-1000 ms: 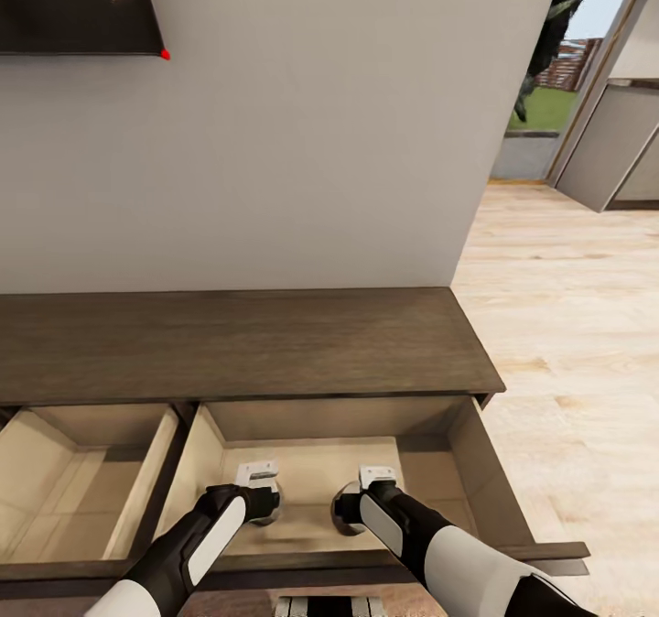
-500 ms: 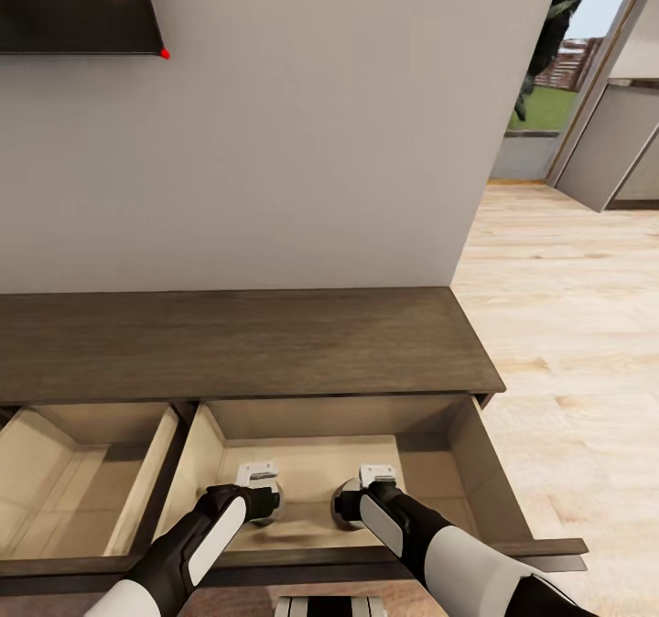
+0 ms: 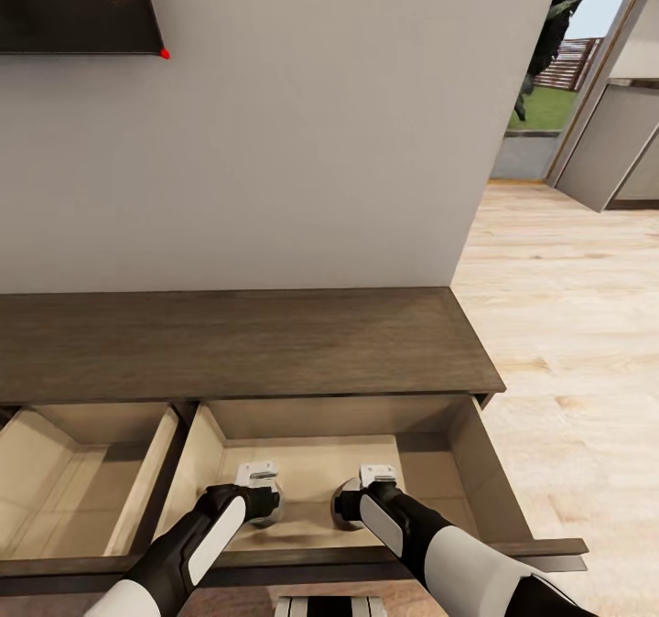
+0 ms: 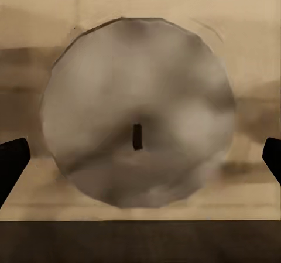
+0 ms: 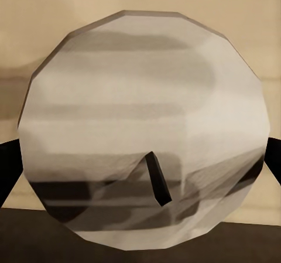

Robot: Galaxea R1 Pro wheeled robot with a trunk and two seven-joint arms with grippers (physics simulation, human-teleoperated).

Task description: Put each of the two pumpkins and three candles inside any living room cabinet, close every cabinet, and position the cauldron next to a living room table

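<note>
Two candles (image 4: 137, 116) (image 5: 143, 128), faceted pale discs with dark wicks, inside cabinet (image 3: 238, 342) beige drawer; left gripper (image 3: 259, 487), right gripper (image 3: 364, 487) fingers apart around each.

I can read no text, label, brand or number anywhere here; the cabinet (image 3: 247, 342) and both candle tops are unmarked.

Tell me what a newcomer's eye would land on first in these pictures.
First, the two arms reaching down into the open right-hand drawer of the dark wood cabinet, the left hand and the right hand side by side. Each wrist view shows a pale round candle top with a small dark wick: one candle before the left hand, another candle before the right. A second drawer stands open beside it.
</note>
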